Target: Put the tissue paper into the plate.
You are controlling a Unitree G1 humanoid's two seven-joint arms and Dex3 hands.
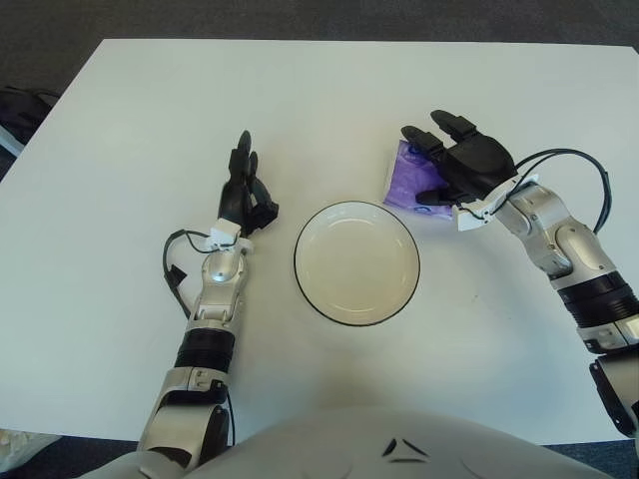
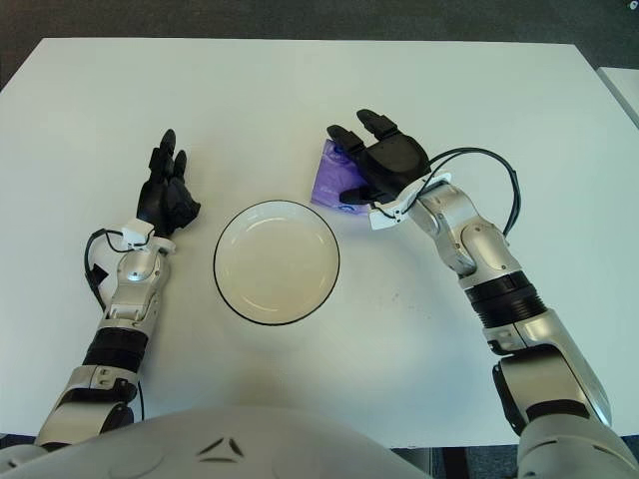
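Left eye view first: your left hand (image 1: 245,190) shows at about nine o'clock from the plate (image 1: 356,262), just beside its rim, fingers straight and together, gripping nothing; it has no part in this step, so it reads as sitting clear of the work. The plate itself is bare white inside its dark edge and sits in the middle of the white table (image 1: 120,120), open to receive the packet. At about one o'clock from the plate, just off its rim, lies the purple tissue paper (image 1: 409,172) packet, flat on the table as far as you can see. Your right hand (image 1: 454,165) is over its right half, fingers spread past the far edge and the thumb curling in at the near edge, so it looks part-closed around the packet. Whether it has a firm hold you cannot tell.
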